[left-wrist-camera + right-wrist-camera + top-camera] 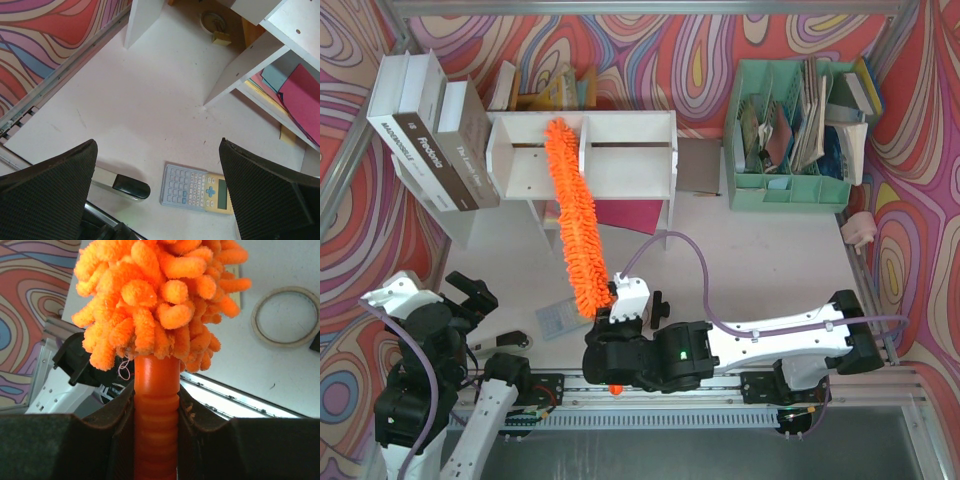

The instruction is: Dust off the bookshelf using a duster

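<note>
The white bookshelf [625,128] stands at the back of the table, a central divider splitting it in two. The fluffy orange duster [575,220] slants up from the table's front; its tip rests on the shelf's top board just left of the divider. My right gripper [620,318] is shut on the duster's ribbed orange handle [156,405], the fluffy head [160,300] just beyond the pads. My left gripper [470,298] hangs open and empty at the front left. In the left wrist view its fingers [50,195] stand wide apart above the table, a bookshelf leg [240,70] ahead.
Big books [430,140] lean at the shelf's left. A mint-green organizer [790,140] full of papers stands at the back right. A calculator [197,187] and a black-and-silver stapler [122,184] lie below my left gripper. Red paper [305,95] lies under the shelf. A tape roll [287,315] lies nearby.
</note>
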You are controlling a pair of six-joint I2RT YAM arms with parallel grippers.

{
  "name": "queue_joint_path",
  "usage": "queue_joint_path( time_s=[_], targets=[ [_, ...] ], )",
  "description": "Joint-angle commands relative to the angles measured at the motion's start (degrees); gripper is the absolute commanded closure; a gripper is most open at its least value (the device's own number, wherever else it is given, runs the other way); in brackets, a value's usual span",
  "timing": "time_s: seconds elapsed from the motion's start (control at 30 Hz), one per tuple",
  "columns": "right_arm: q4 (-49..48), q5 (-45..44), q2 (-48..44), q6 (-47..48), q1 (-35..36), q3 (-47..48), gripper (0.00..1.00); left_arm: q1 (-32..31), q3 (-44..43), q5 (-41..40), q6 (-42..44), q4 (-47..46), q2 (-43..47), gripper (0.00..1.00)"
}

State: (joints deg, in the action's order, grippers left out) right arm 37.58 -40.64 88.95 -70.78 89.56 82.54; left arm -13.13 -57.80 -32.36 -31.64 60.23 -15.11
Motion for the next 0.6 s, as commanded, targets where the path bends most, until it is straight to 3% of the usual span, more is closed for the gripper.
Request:
queue_joint_path(
  time_s=[0.0,0.37,0.57],
  targets=[
    [-4.9,-5.9,-2.7,4.0,-0.3,1.3,1.00,0.4,0.8,0.2,1.1,-0.8,-0.4,0.02],
    [-2.5,2.3,0.2,-2.8,-1.8,-2.8,1.00,0.4,0.8,0.4,1.1,-0.8,-0.5,0.01],
    [-4.3,2.6,0.1,-0.5,-2.8,-2.3,1.00,0.4,0.8,0.3,1.1,-0.8,-0.4,0.02]
  ],
)
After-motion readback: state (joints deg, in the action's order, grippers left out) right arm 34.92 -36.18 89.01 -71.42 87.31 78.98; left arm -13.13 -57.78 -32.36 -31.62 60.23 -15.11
